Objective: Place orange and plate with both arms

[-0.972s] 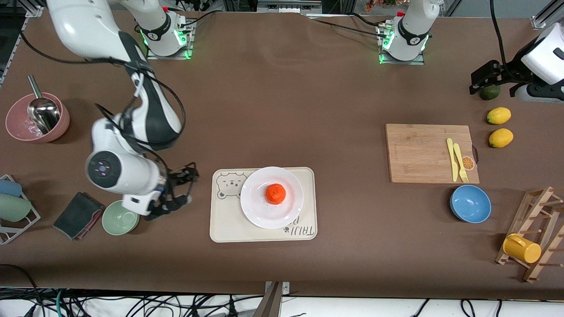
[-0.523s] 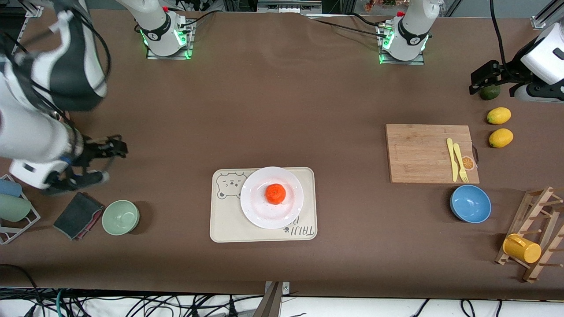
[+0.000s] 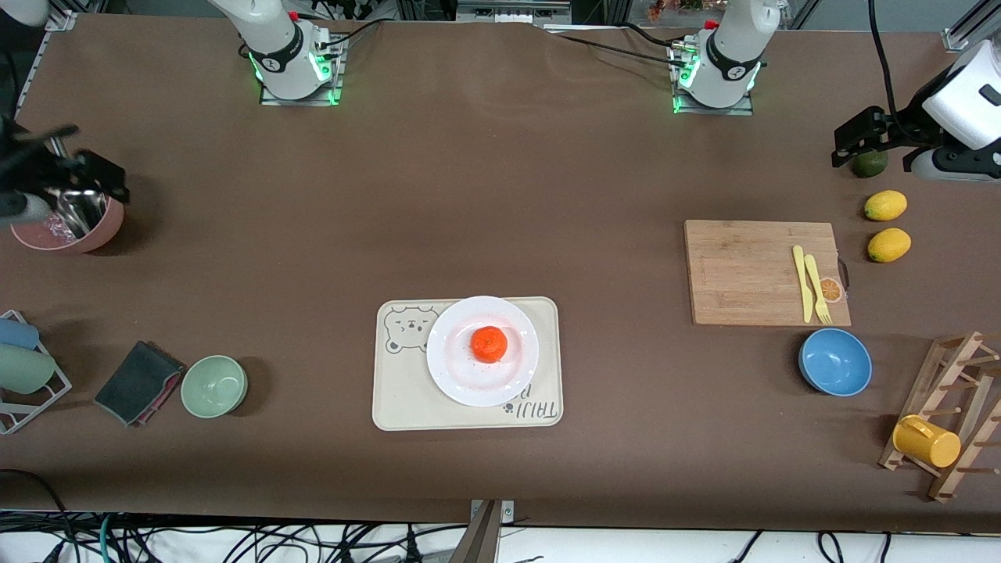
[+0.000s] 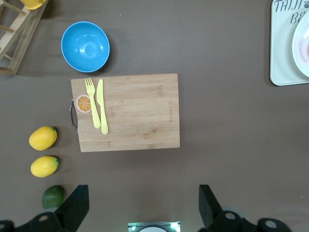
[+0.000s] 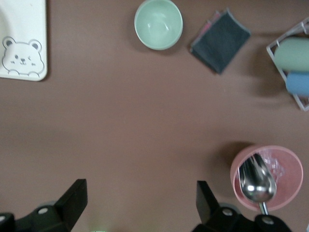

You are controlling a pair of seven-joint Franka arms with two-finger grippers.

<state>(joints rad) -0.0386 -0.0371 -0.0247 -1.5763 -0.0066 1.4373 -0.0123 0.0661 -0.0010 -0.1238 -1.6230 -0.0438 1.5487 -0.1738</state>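
A: Where is the orange (image 3: 489,344) being seen?

B: It is being carried on the plate (image 3: 461,379), in the lower middle of the frame. The plate is being borne by the bear-printed tray (image 3: 399,403). The placing is being judged done.

A: What is being asked of the step in hand, then?

B: Both arms are being held clear at the desk (image 3: 500,195) ends. It is being judged best that each tool is kept high and moved slowly, so nothing is being brushed.

A: How are the nearer containers being filled?

B: The yellow cup (image 3: 927,442) is being hung on the wooden rack (image 3: 966,352). The green bowl (image 3: 214,386) and the blue bowl (image 3: 835,362) are being left empty. Two cups are being kept in the wire basket (image 3: 47,399).

A: And higher in the frame?

B: A metal ladle (image 3: 77,205) is being held by the pink bowl (image 3: 94,234). The right tool (image 3: 78,168) is being kept wide and empty over the desk beside it. The left tool (image 3: 852,145) is being kept wide and empty too, beside the dark green fruit (image 3: 870,164).
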